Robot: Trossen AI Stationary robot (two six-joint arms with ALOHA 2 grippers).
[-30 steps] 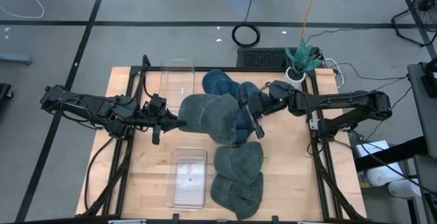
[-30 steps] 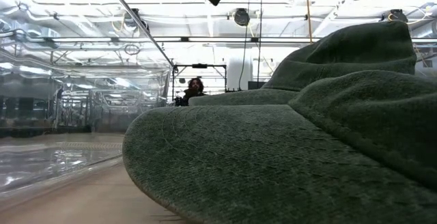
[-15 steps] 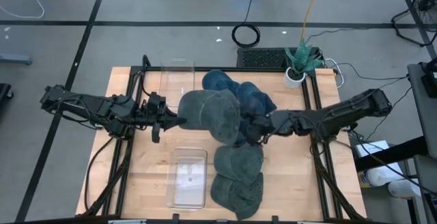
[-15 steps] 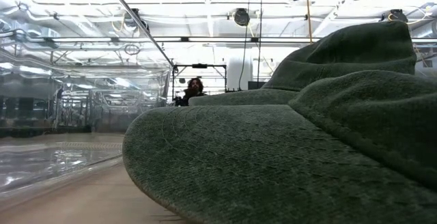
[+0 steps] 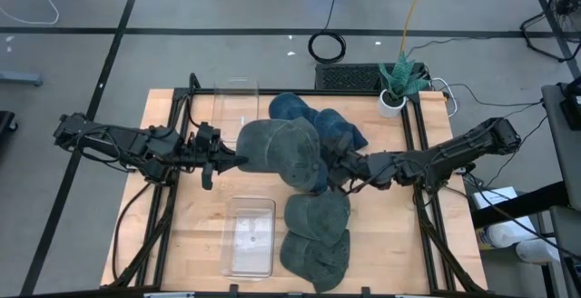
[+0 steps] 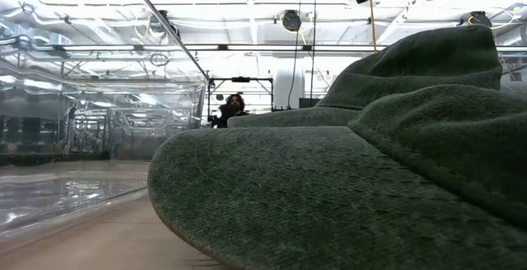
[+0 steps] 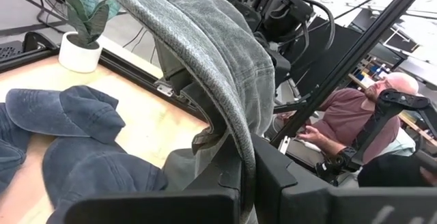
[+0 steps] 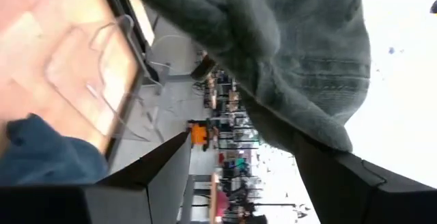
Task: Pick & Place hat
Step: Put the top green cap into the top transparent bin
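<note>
The left claw [image 5: 229, 160] is pinched tight on the edge of a grey-green hat [image 5: 277, 153]. It holds that hat up off the table [image 5: 182, 243], near the middle. In the left wrist view the hat's brim [image 7: 205, 74] stands up like a curved wall right in front of the claw, and its edge is pinched between the claw's dark fingers.

The right claw [image 5: 334, 173] is at the other side of the same hat, low by its edge. Its two fingers [image 8: 164, 176] are wide apart, and the hat hangs between and just above them. I cannot tell if they touch the cloth.

Behind the held hat lie two blue hats [image 5: 318, 121], one partly on top of the other. In front of it sit two more grey-green hats [image 5: 318, 234], close together. A clear plastic box [image 5: 248, 234] lies beside them, and another clear box [image 5: 236, 98] stands near the far edge. A small plant in a white pot [image 5: 394, 87] sits at the far right corner.

A person [image 7: 341, 115] in a dark red shirt sits past the table.
</note>
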